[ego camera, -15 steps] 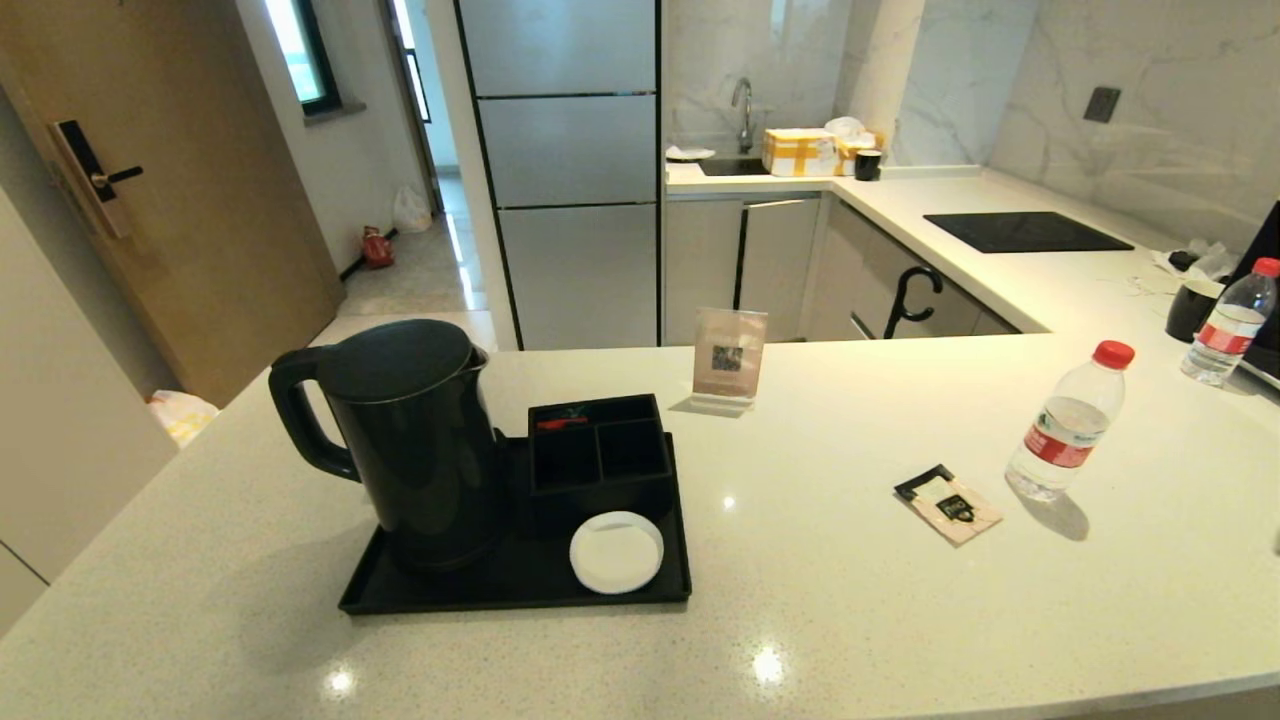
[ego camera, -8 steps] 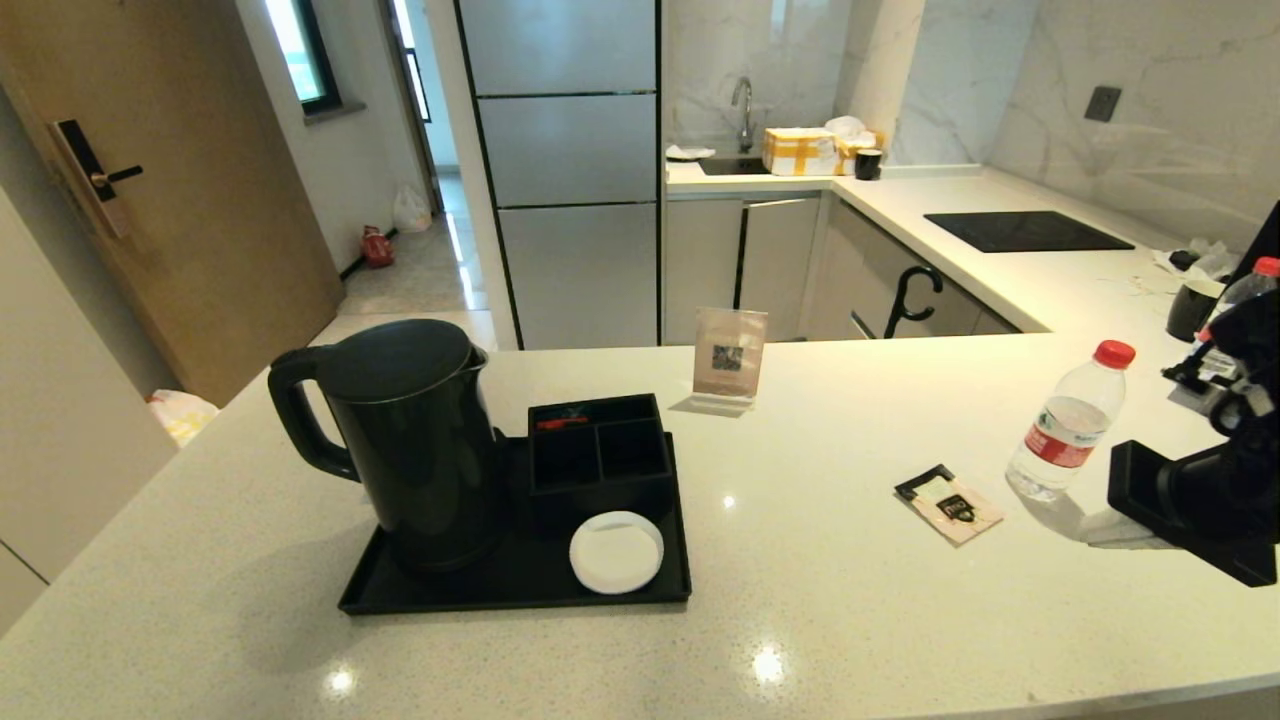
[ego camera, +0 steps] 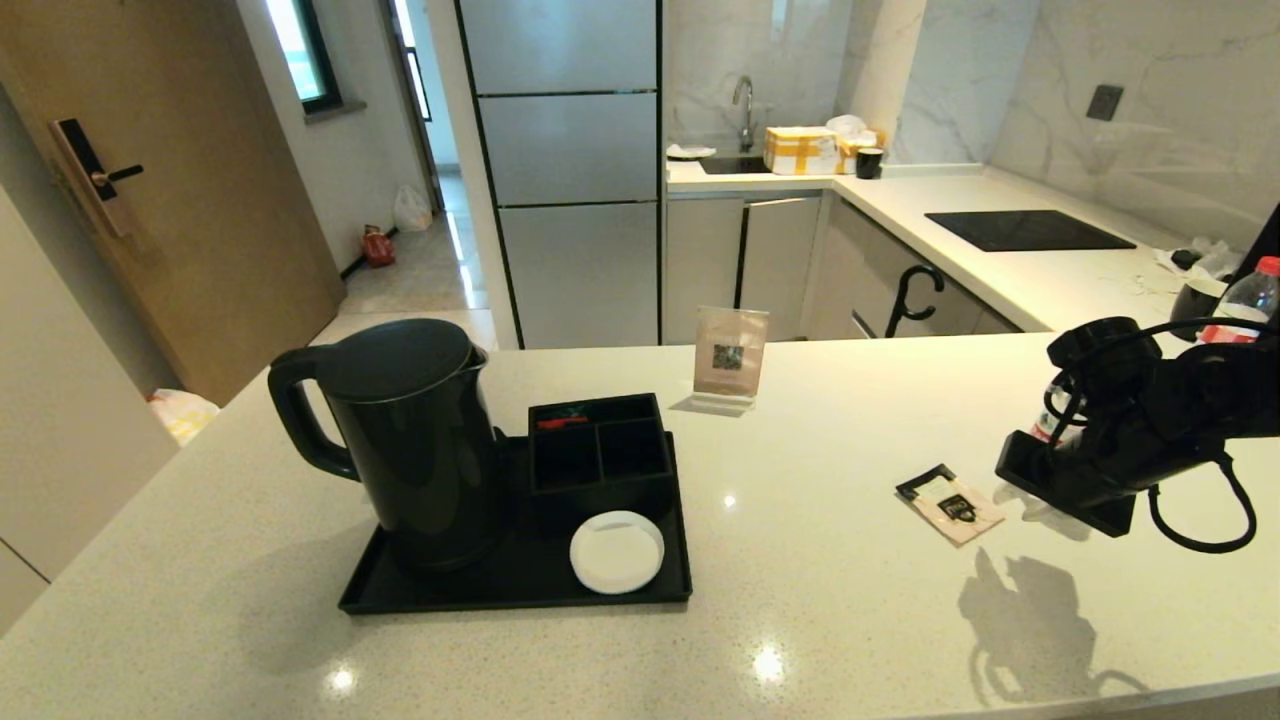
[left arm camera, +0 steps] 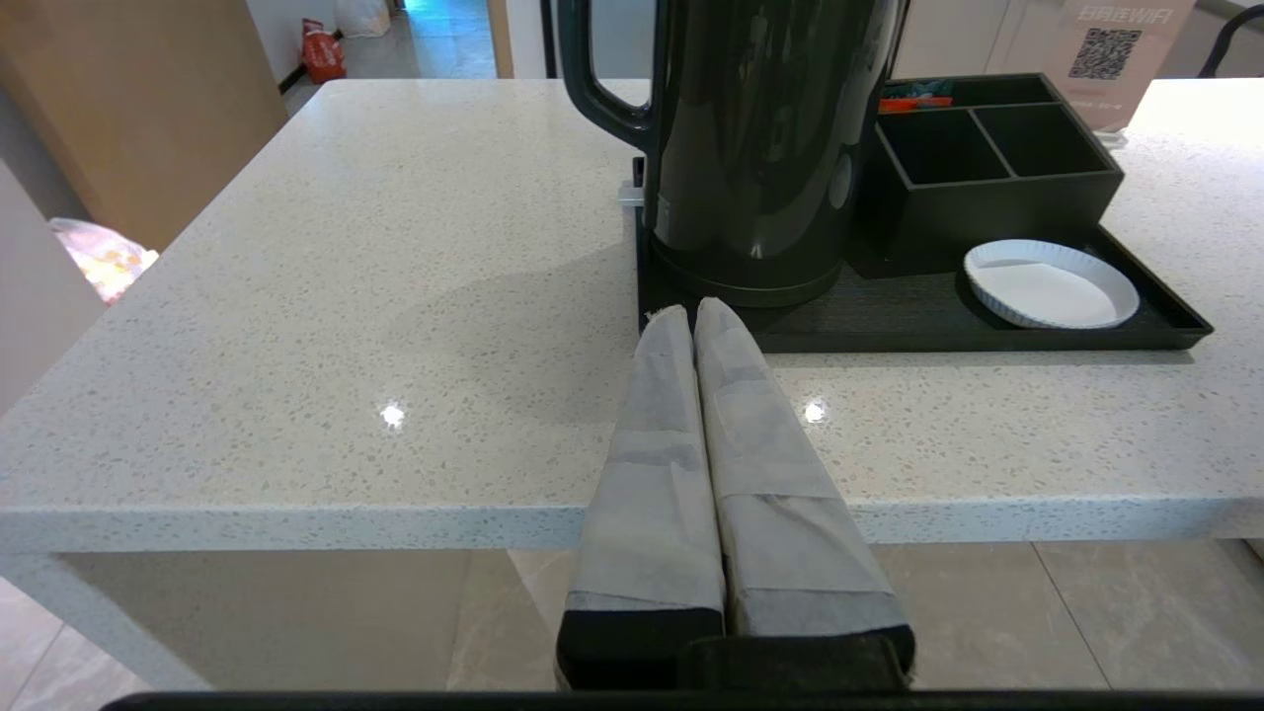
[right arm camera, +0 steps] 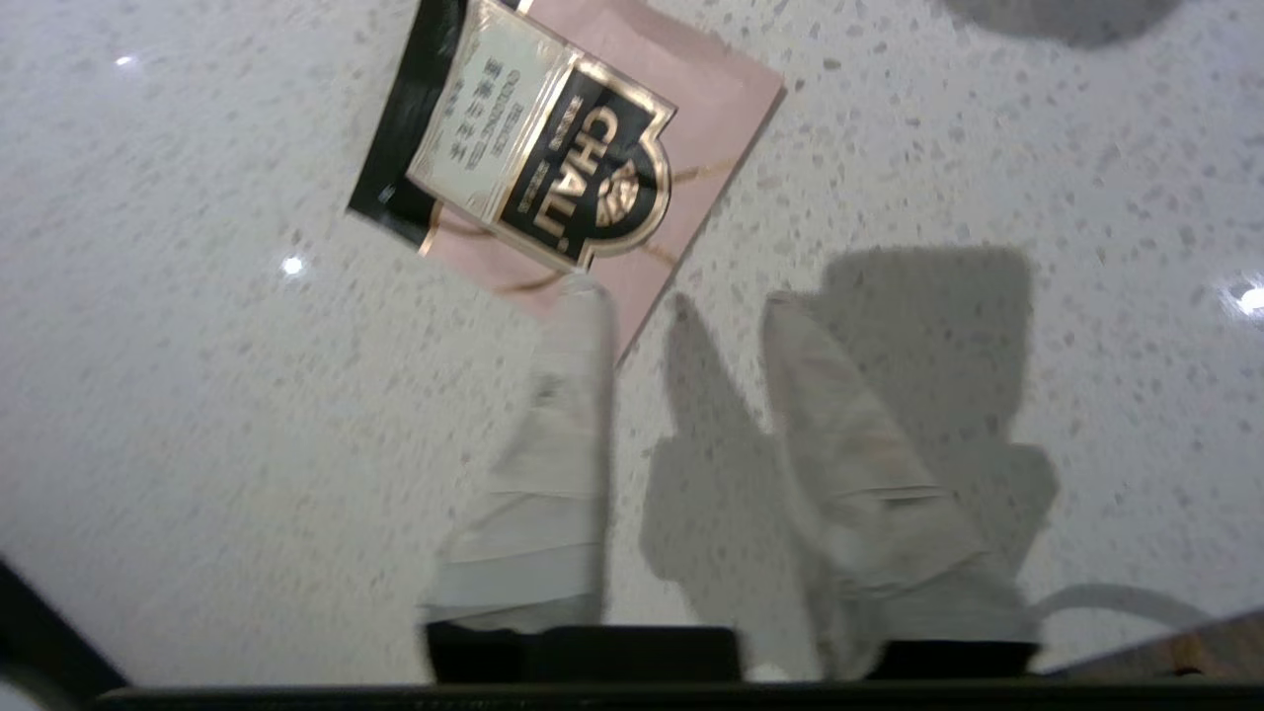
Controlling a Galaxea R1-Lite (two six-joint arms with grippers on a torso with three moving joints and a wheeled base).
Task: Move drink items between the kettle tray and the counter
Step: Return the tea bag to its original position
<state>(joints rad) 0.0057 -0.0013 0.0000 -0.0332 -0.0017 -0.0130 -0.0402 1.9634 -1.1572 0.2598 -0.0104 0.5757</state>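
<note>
The pale pink tea sachet (ego camera: 950,503) with its black label lies flat on the speckled counter (ego camera: 800,620). My right gripper (ego camera: 1035,505) hangs open just right of it, fingers pointing down. In the right wrist view one fingertip (right arm camera: 583,306) overlaps the edge of the sachet (right arm camera: 563,158), and nothing lies between the jaws of the right gripper (right arm camera: 686,294). The red-labelled water bottle (ego camera: 1046,425) stands behind my right arm, mostly hidden. The black kettle tray (ego camera: 520,585) carries the kettle (ego camera: 415,440). My left gripper (left arm camera: 691,311) is shut and empty, parked just above counter height at the counter's front edge.
On the tray sit a black compartment box (ego camera: 598,450) and a white dish (ego camera: 616,552). A QR card (ego camera: 729,362) stands upright mid-counter. A second bottle (ego camera: 1250,290) and a black mug (ego camera: 1190,305) are at the far right, with the hob (ego camera: 1025,231) beyond.
My right arm has come in from the right and moved left over the counter. It now covers the water bottle and its open fingers sit beside the sachet.
</note>
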